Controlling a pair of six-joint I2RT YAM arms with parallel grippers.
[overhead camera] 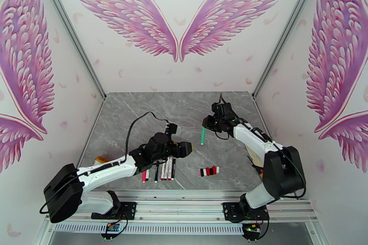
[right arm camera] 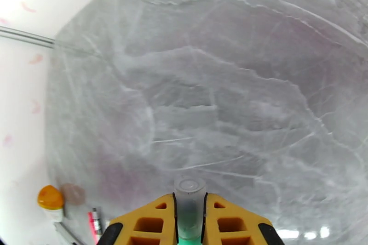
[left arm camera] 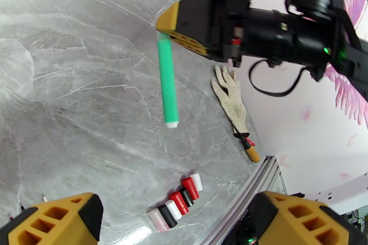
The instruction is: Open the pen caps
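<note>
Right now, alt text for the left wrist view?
The right hand clamps one end of a green pen that hangs over the grey marble table. Below, loose pen caps in red, black, white and pink lie in a row near the table edge, a white glove beyond. Yellow fingers of the left hand frame the bottom, spread and empty.

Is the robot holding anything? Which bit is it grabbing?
The right end effector pinches the green pen near its upper end; the rest hangs down. The left end effector is open and holds nothing.
</note>
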